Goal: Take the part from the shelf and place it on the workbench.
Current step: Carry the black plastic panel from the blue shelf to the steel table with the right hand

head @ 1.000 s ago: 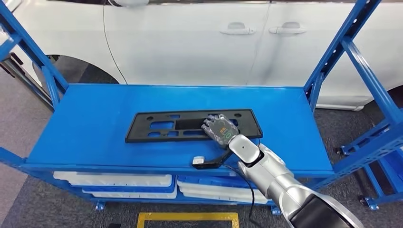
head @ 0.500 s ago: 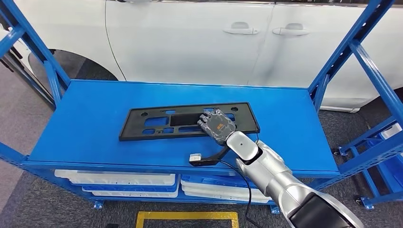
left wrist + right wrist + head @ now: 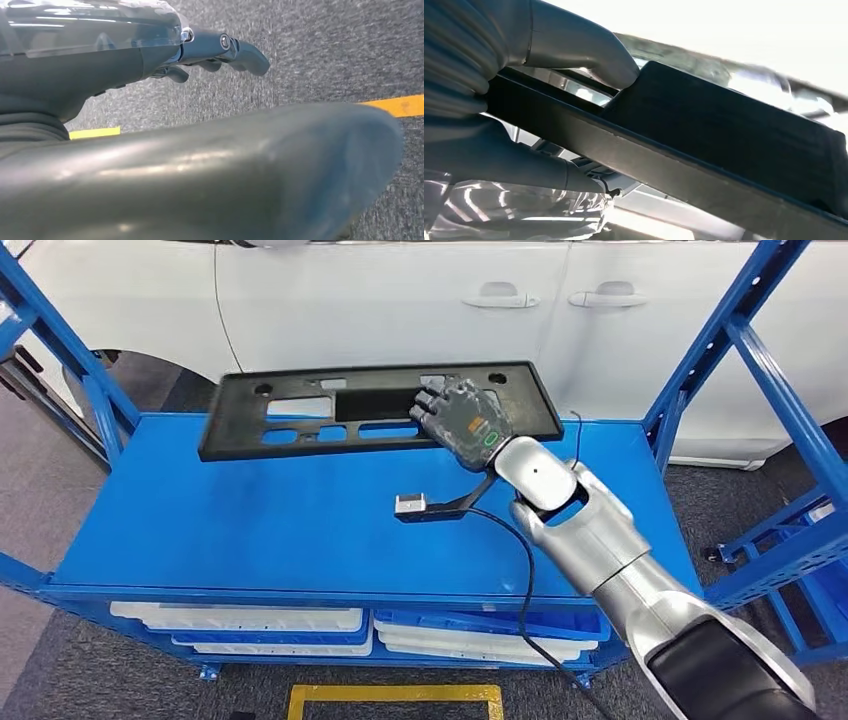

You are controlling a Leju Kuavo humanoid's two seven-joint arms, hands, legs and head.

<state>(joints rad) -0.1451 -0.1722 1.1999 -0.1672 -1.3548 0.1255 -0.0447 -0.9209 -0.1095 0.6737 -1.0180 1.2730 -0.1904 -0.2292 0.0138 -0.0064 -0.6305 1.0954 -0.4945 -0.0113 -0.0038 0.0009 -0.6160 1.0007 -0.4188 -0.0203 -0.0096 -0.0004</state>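
Observation:
The part is a long flat black plastic plate (image 3: 300, 415) with several cut-outs. It hangs level above the blue shelf top (image 3: 250, 520), clear of the surface. My right hand (image 3: 462, 420) grips it near its right end, fingers over the top face. In the right wrist view the thumb (image 3: 574, 45) presses under the plate (image 3: 724, 130) and other fingers wrap over its edge. My left hand (image 3: 215, 47) hangs low over grey floor, its fingers open with nothing in them.
A white car (image 3: 400, 310) stands close behind the shelf. Blue uprights (image 3: 730, 340) rise at both ends of the shelf. White trays (image 3: 240, 620) lie on the lower level. A yellow floor line (image 3: 395, 698) runs in front.
My right hand has lifted the black plate off the shelf top and raised it towards the back; a second ago it lay flat on the surface under my hand.

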